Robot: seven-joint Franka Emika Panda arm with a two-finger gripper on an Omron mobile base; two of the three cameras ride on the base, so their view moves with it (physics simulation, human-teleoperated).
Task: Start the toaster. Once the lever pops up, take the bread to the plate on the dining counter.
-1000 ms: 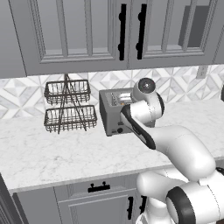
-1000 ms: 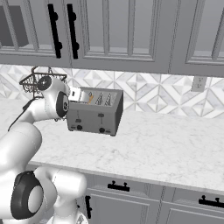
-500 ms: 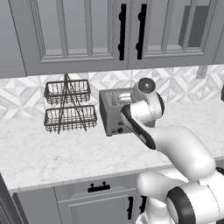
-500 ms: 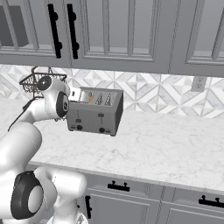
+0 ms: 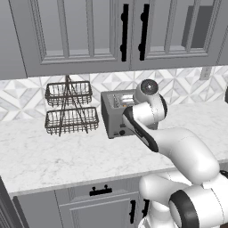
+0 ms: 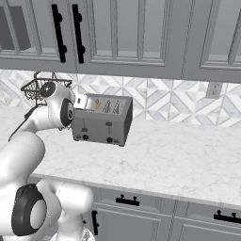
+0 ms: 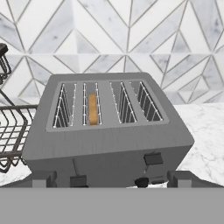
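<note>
The grey four-slot toaster stands on the marble worktop against the tiled wall, and it also shows in both base views. The bread sits low in the second slot from the left, only its golden top edge showing. On the front face the left lever sits lower than the right lever. My gripper is open, hovering just in front of and above the toaster's front, with nothing between its fingertips. The plate and the dining counter are out of view.
A two-tier dark wire basket rack stands close on the toaster's left side. Grey wall cabinets hang overhead. The marble worktop stretches to the toaster's right, with a wall outlet above it.
</note>
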